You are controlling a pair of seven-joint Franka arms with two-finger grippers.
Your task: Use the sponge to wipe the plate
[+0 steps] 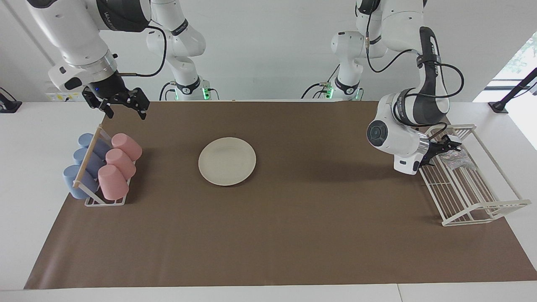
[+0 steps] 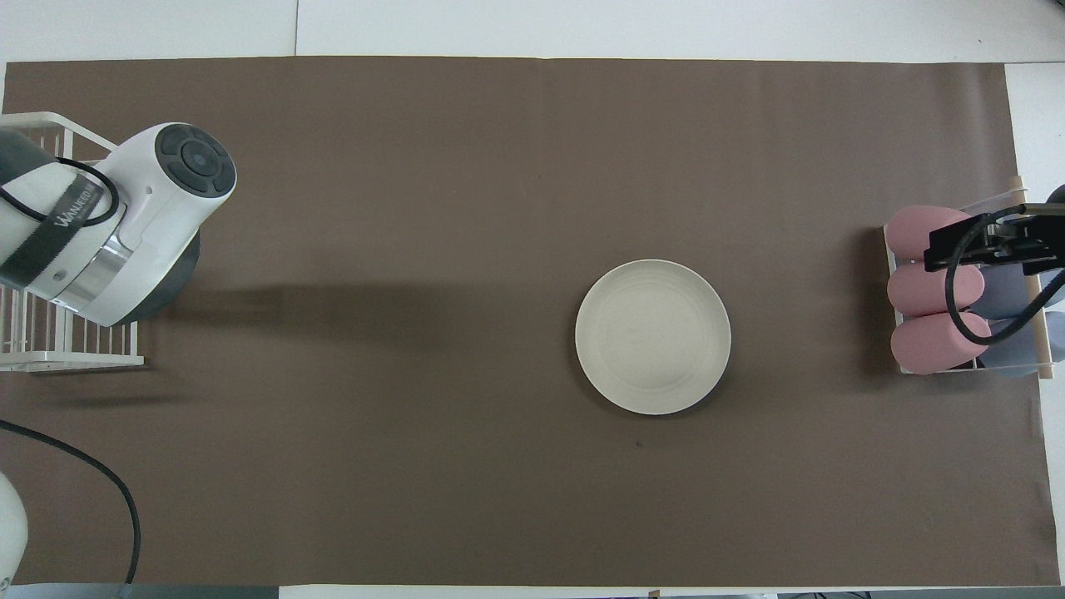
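Observation:
The cream-white plate [image 1: 227,161] [image 2: 653,336] lies flat on the brown mat, somewhat toward the right arm's end. The silvery sponge [image 1: 456,158] rests inside the white wire rack [image 1: 482,209] at the left arm's end. My left gripper [image 1: 444,148] stands open at the rack's edge, just beside the sponge and holding nothing. In the overhead view the left arm's wrist covers both that gripper and the sponge. My right gripper [image 1: 122,103] [image 2: 986,243] hangs open and empty in the air over the cup holder.
A wooden-barred holder [image 1: 90,157] with several pink and blue cups [image 1: 112,181] stands at the right arm's end. The brown mat [image 1: 268,235] covers most of the white table.

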